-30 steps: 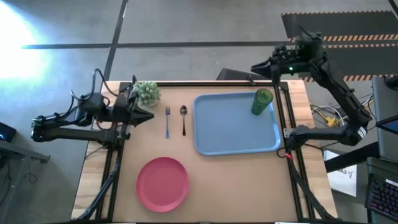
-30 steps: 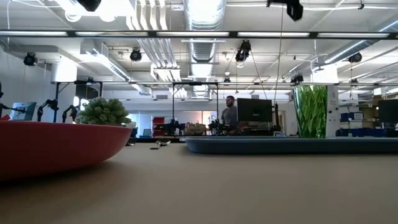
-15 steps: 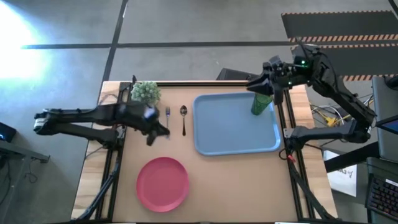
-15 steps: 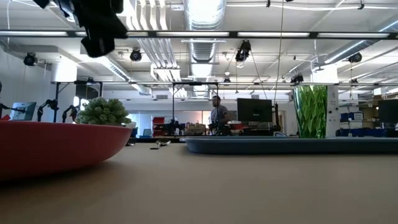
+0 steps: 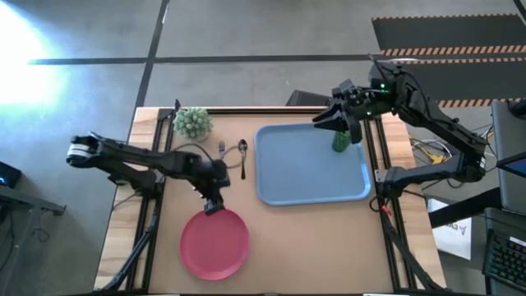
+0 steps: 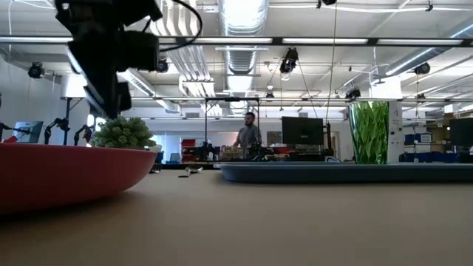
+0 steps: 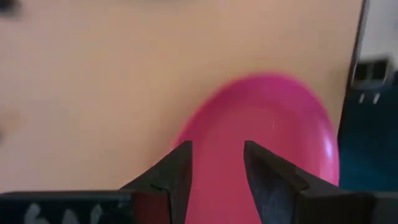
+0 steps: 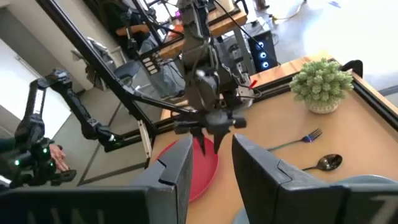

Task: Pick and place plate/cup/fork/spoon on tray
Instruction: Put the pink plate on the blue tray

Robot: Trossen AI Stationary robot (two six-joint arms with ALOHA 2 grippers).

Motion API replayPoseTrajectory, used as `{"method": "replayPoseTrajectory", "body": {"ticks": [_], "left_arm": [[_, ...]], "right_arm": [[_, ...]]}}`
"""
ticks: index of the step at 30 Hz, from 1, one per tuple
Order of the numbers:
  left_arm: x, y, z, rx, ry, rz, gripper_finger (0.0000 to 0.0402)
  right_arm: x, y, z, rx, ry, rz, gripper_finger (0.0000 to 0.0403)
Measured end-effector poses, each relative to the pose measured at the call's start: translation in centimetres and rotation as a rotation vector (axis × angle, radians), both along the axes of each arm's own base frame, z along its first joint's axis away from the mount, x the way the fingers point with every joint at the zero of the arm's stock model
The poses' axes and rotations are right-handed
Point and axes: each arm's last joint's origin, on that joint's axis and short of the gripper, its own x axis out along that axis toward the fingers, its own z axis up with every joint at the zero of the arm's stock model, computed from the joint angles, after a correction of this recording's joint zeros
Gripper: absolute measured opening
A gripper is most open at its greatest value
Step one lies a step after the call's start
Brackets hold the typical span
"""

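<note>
Pink plastic is the target here: the plate [image 5: 214,243] lies flat on the table [image 5: 312,247] at about 7 o'clock, well apart from the light blue tray [image 5: 308,168], which sits at about 2 o'clock. The left gripper [image 5: 213,201] hangs just above the plate's rim on the side facing the fork, pointing down, its fingers parted with nothing between them. In the left wrist view, the plate fills the gap ahead of the two dark fingers [image 7: 177,180].

To do this grasp well, I judge the gripper should come down so one finger slips under the raised rim and the other lands inside, then pinch the edge firmly, since a flat plate offers little else to hold. A shallow tilt of the wrist would help the lower finger get beneath.

Over the tray's far right corner, the right gripper [image 5: 325,120] waits beside the green cup [image 5: 341,140], fingers apart and empty. The fork [image 5: 221,150] and spoon [image 5: 243,156] lie side by side between the fuzzy plant [image 5: 191,122] and the tray, not yet moved.
</note>
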Motion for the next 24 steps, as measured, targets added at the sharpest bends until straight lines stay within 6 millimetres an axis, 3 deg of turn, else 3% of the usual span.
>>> {"method": "replayPoseTrajectory", "body": {"ticks": [7, 14, 20, 24], "left_arm": [[0.9, -2.2, -2.9, -0.037, 0.145, -0.119, 0.0128], [1.5, -2.5, -4.9, 0.051, 0.214, -0.123, 0.0128], [1.7, -2.5, -5.6, 0.072, 0.241, -0.116, 0.0128], [2.0, -2.5, -4.7, 0.064, 0.208, -0.107, 0.0128]], "right_arm": [[-0.1, 0.1, 0.2, -0.003, -0.008, 0.004, 0.0098], [-0.2, 0.1, 0.3, -0.007, -0.013, 0.007, 0.0098], [-0.2, 0.1, 0.3, -0.007, -0.013, 0.007, 0.0098], [-0.2, 0.1, 0.3, -0.007, -0.013, 0.007, 0.0098]]}}
